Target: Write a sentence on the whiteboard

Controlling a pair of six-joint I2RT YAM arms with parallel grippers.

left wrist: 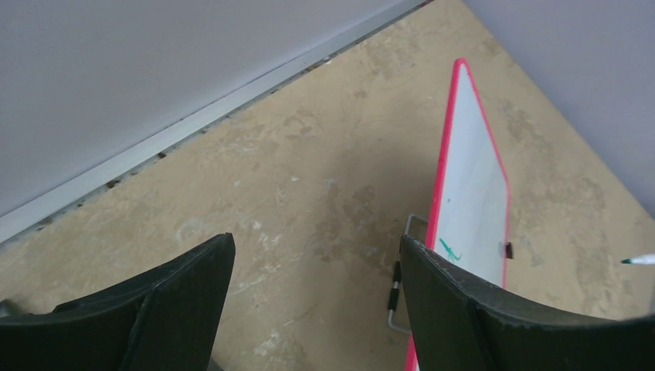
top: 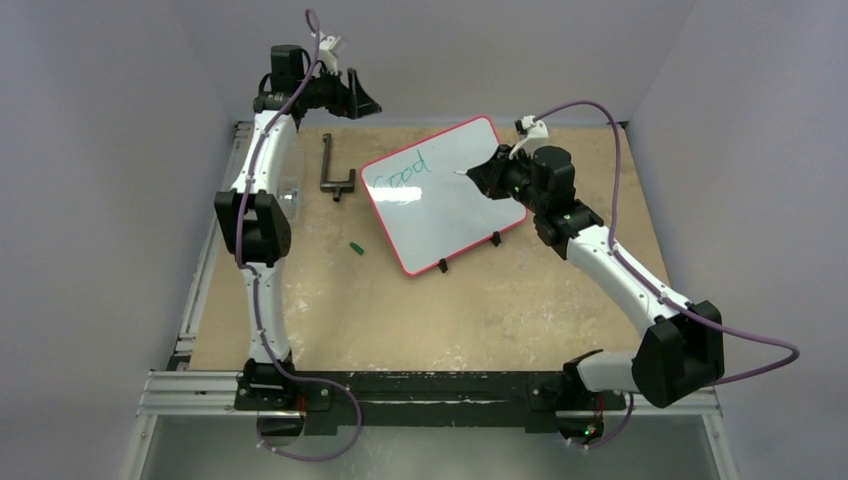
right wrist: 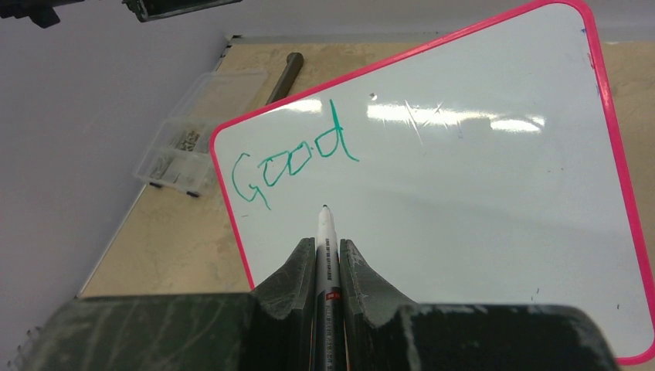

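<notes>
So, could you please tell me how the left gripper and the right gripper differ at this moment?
The left gripper stands open and empty; the right gripper is shut on a marker. The left gripper is raised near the far left corner of the table, off the whiteboard; the right gripper is over the whiteboard, its marker tip just right of the green word Good. Both have dark two-finger jaws.

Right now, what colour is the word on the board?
Green. The word shows best in the right wrist view.
</notes>
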